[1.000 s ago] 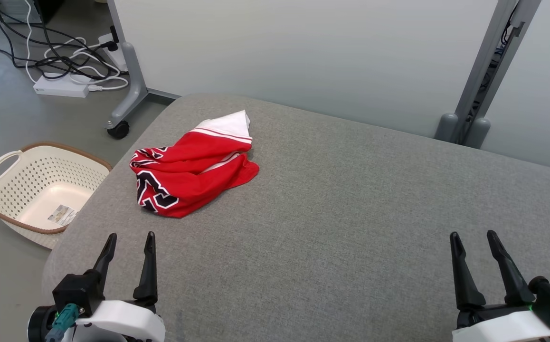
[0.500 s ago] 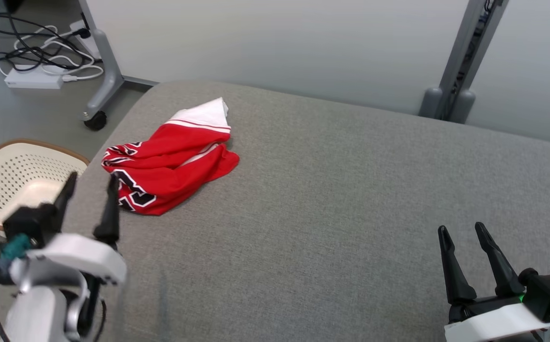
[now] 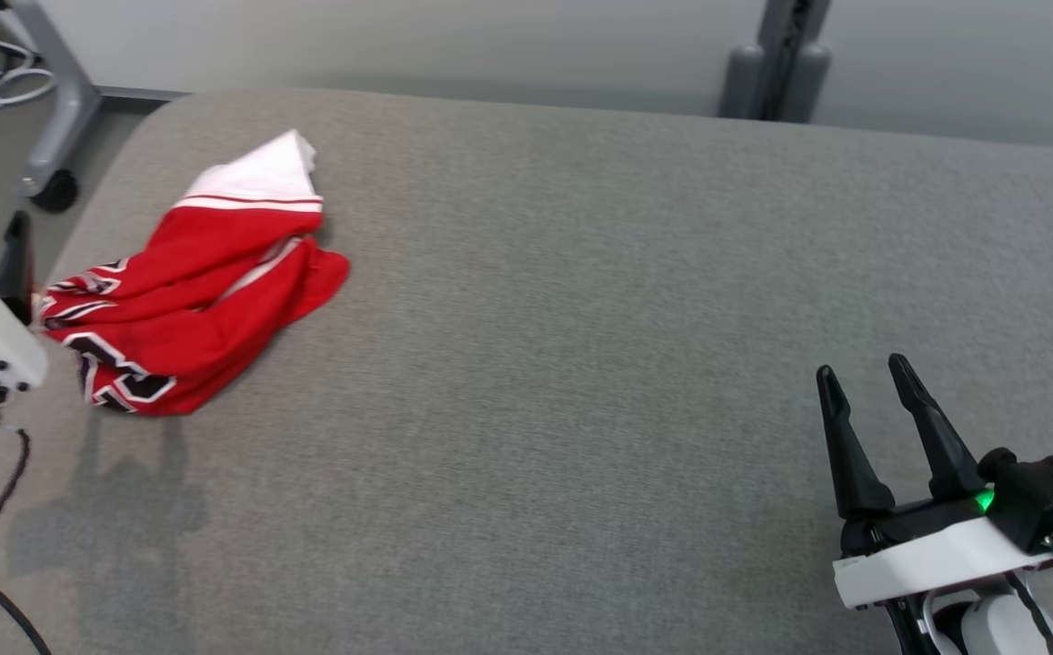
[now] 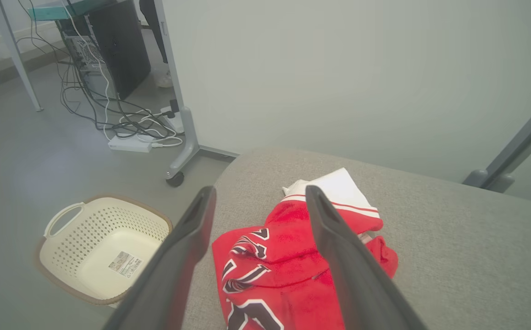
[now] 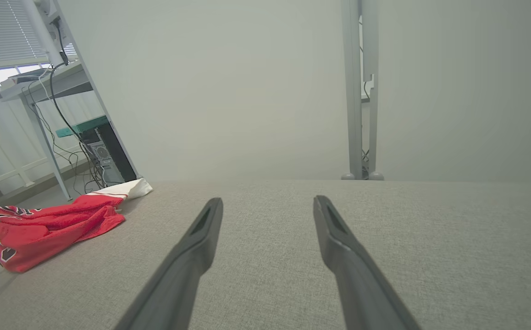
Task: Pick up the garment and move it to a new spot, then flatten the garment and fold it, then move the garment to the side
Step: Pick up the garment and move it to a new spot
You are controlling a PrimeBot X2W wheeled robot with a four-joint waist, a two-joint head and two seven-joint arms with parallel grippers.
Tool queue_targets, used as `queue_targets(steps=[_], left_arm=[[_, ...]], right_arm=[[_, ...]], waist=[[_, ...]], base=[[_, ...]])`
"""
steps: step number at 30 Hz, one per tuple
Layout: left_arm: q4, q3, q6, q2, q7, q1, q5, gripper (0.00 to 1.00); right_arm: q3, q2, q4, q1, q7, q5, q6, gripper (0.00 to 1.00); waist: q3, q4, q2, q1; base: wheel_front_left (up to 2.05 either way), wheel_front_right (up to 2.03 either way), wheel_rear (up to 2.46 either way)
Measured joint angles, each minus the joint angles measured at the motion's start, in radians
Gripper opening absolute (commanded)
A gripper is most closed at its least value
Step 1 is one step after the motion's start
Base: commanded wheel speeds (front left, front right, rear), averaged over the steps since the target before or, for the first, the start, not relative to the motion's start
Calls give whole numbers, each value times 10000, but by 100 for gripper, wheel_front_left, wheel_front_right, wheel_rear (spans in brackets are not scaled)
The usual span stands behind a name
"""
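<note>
At the left, the left gripper (image 4: 260,192), fingers spread and empty, hangs close by the crumpled red-and-white garment (image 3: 190,291) lying near the grey padded table's (image 3: 581,364) left edge. Well apart at the right, the right gripper (image 3: 861,368) is also spread, holding nothing.

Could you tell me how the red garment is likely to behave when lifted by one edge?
The garment lies crumpled in soft folds, so it will probably hang limp rather than keep its shape. It looks thin, so likely light. On the woven table it may drag rather than slide.
</note>
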Motion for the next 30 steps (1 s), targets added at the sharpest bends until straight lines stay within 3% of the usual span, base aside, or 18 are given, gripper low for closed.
queue_targets(steps=[8, 16, 29, 30], left_arm=[[2504, 247, -125, 963, 959, -1081, -460, 100], [3685, 332, -38, 1143, 1124, -1330, -692, 100], [5020, -109, 105, 1321, 1939, -1651, -506, 100], [5085, -123, 105, 1325, 2029, -1649, -527, 87]], right_arm=[[107, -88, 73, -480, -67, 92, -2, 100], [113, -125, 121, -603, -90, 119, 0, 100], [113, -125, 171, -792, -104, 119, 0, 100], [111, -121, 173, -792, -104, 119, 0, 100]], waist=[[699, -1070, 0, 0], [1174, -1811, 0, 0], [1400, -2091, 0, 0], [1395, -2102, 0, 0]], base=[[0, 0, 0], [0, 0, 0], [0, 0, 0], [0, 0, 0]])
